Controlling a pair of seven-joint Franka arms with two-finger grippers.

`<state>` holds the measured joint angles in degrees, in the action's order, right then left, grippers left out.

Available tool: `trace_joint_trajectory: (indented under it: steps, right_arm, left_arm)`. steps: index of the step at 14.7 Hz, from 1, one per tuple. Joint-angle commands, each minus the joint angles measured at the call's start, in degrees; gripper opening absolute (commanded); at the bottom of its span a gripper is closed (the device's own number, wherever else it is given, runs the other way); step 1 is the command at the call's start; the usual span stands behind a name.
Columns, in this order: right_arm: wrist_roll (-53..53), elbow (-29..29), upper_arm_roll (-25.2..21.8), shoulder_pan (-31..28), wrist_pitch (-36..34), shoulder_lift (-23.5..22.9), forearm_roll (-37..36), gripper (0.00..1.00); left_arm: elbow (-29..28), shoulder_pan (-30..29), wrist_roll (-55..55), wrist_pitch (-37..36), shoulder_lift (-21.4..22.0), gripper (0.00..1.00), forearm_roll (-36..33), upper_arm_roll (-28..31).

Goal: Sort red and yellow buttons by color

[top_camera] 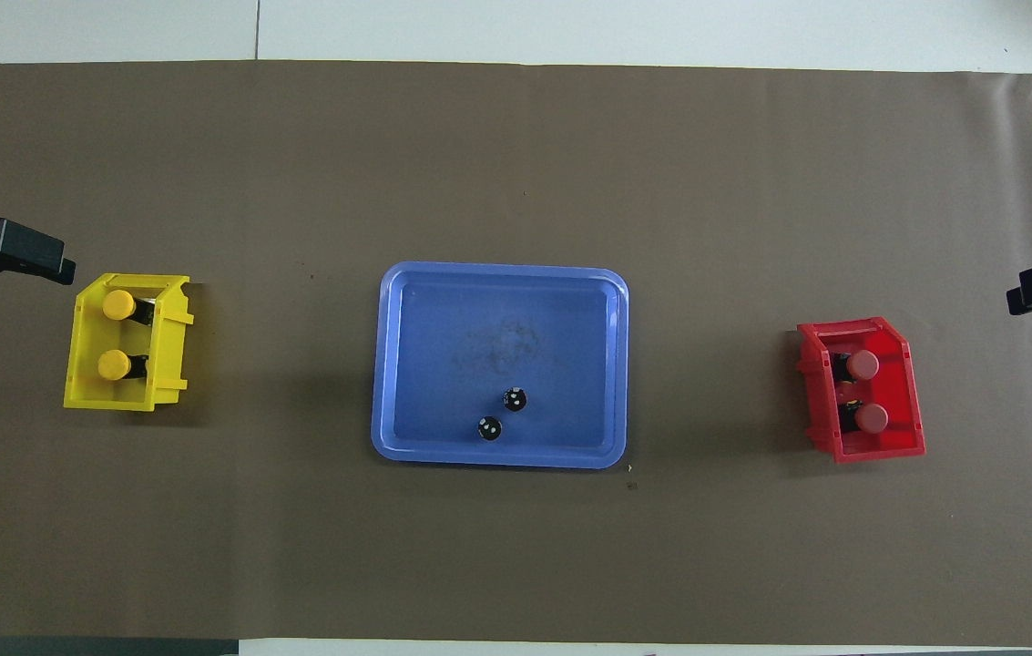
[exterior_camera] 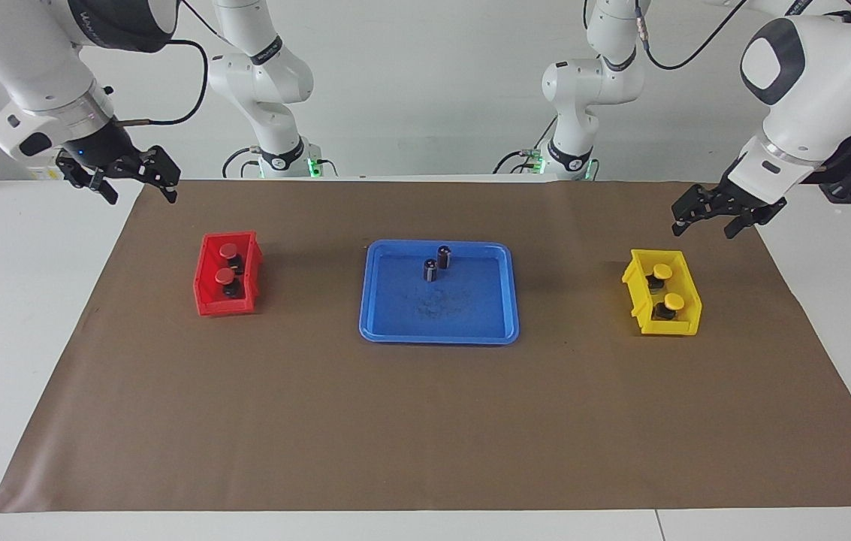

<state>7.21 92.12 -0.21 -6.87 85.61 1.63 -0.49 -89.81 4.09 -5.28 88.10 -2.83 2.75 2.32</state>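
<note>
Buttons sit in two bins, well apart. The two yellow buttons [exterior_camera: 663, 286] lie in the yellow bin [exterior_camera: 688, 319] at the left arm's end of the desk [exterior_camera: 4, 315]. The left gripper [exterior_camera: 718, 214] hangs in the air just past that bin's corner, over the brown mat [exterior_camera: 425, 421]. Its fingers are spread and hold nothing. The two red buttons [exterior_camera: 227, 263] lie in the red bin [exterior_camera: 207, 300] at the right arm's end. The right gripper [exterior_camera: 136, 180] waits up high over the mat's edge, well apart from the red bin, spread wide and empty.

Each button has a round cap and a black body. In each bin the two sit side by side.

Between the bins lies a blue tray [exterior_camera: 395, 323]. Two dark cylinders [exterior_camera: 437, 263] stand in it, close together, near the tray's edge that is nearer to the robots. Nothing lies between a gripper and its bin.
</note>
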Motion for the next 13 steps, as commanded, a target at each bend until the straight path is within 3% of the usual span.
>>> trace_joint_trajectory:
  steps: [1, 13]
  right_arm:
    - [-0.97, 0.26, 0.12, 0.10, -0.62, 0.30, -0.13, 1.00]
    - [-0.97, 0.26, 0.12, 0.10, -0.53, 0.30, -0.13, 1.00]
  left_arm:
    - [3.06, 0.39, 0.54, -3.45, -0.42, 1.00, -2.31, 0.14]
    - [6.40, 0.48, 0.89, -7.76, -0.59, 1.00, -2.13, 0.05]
